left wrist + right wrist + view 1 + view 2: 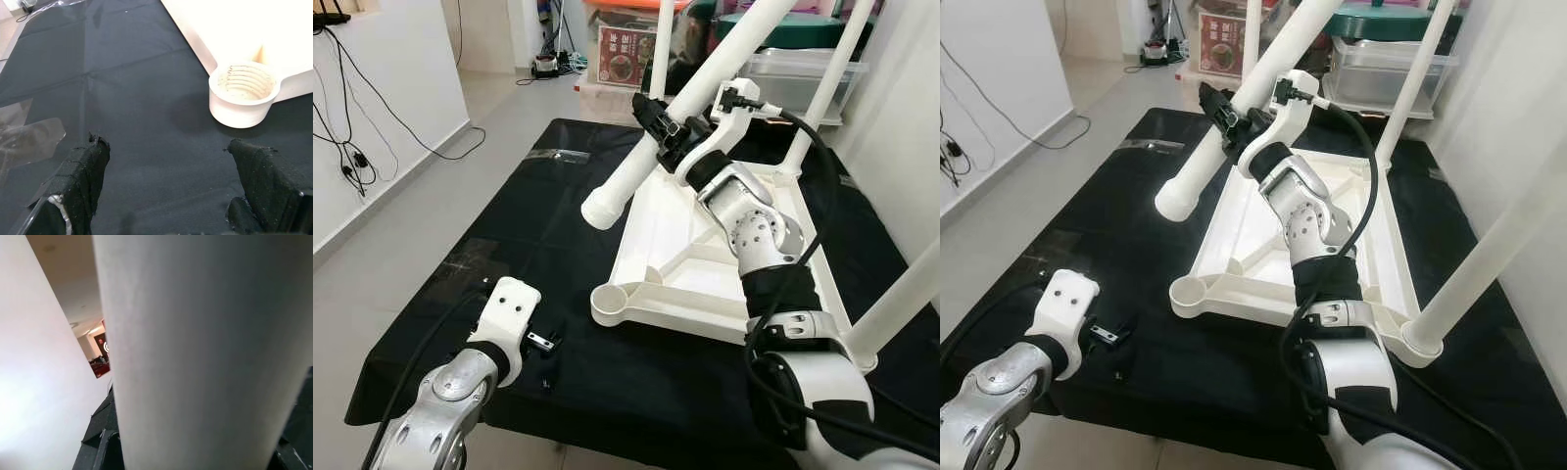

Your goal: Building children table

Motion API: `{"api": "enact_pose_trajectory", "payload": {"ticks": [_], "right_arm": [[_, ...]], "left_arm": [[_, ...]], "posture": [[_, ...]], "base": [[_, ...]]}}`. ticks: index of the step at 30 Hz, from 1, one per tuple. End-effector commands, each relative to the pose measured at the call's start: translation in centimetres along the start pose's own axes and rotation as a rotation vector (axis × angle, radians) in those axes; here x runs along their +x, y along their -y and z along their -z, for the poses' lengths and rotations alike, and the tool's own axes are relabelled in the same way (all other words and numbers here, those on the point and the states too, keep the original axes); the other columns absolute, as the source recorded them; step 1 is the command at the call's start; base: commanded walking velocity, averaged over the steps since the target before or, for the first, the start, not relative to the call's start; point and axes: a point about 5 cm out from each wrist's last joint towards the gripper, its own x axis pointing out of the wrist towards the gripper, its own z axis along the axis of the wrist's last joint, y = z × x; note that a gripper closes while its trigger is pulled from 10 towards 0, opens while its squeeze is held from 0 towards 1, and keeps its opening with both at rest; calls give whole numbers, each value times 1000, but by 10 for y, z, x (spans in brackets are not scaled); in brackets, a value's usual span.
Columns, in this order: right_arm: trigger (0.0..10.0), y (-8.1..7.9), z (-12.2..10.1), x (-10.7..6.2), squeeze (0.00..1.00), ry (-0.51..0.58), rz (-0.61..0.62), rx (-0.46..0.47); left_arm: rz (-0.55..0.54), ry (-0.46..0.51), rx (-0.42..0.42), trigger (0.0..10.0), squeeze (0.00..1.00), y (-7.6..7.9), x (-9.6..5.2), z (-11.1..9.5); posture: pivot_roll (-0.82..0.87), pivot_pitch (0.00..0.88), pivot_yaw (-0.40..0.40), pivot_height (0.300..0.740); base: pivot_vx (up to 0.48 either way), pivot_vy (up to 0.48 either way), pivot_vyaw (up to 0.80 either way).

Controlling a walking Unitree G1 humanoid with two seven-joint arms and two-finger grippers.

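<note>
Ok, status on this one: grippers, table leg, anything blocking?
Right gripper shut on loose leg, held tilted. Left gripper open, low. Empty threaded socket unobstructed.

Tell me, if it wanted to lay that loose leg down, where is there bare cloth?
Bare black cloth lies left of the upturned tabletop, up to the open left gripper. The right side is crowded: fitted legs and the right gripper clamping the loose leg.

The upturned tabletop [656, 235] lies on the cloth [509, 245], its empty socket [610, 304] nearest; boxes [626, 49], seemingly on the floor, stand behind.
</note>
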Motion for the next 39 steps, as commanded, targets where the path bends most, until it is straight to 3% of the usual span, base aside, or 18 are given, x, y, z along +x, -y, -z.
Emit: {"api": "enact_pose_trajectory", "payload": {"ticks": [1,5,9,11,14,16,19,28,30,31,39], "right_arm": [[0,-3,-1,0,0,12,-9,-18],[0,-5,6,-2,0,-15,-25,-85],[0,-7,12,-5,0,-44,-44,-144],[0,-10,25,-11,0,-101,-90,-255],[0,-11,30,-14,0,-125,-110,-297],[0,-12,42,-21,0,-174,-144,-333],[0,-12,47,-25,0,-197,-151,-337],[0,-15,60,-31,0,-222,-127,-324],[431,-13,62,-33,0,-221,-122,-348],[0,-12,64,-35,0,-234,-112,-338],[0,-10,69,-39,0,-259,-102,-319]], "left_arm": [[13,-18,12,10000,0,0,1,0],[10,106,-18,10000,0,-4,-2,-8],[44,154,-38,10000,0,-5,-7,-10],[-10,154,-89,10000,0,-22,-13,-6],[-43,148,-104,10000,0,-29,-15,-4],[-113,134,-129,10000,0,-43,-21,3],[-134,135,-144,10000,0,-46,-24,7],[-96,148,-208,10000,0,-34,-17,10],[-104,156,-203,10000,0,-36,-17,9],[-119,156,-202,10000,0,-38,-17,11],[-131,155,-268,10000,0,-42,-17,14]], "posture": [[92,0,-71,740],[91,0,-70,740],[89,0,-69,740],[94,0,-73,740],[98,0,-77,740],[108,0,-85,740],[108,0,-86,740],[104,0,-82,740],[101,0,-80,740],[100,0,-80,740],[96,0,-79,740]], "base": [[0,0,0],[0,0,0],[0,0,0],[0,0,0],[0,0,0],[0,0,0],[0,0,0],[0,139,-178],[0,480,0],[0,0,0],[0,120,-600]]}}
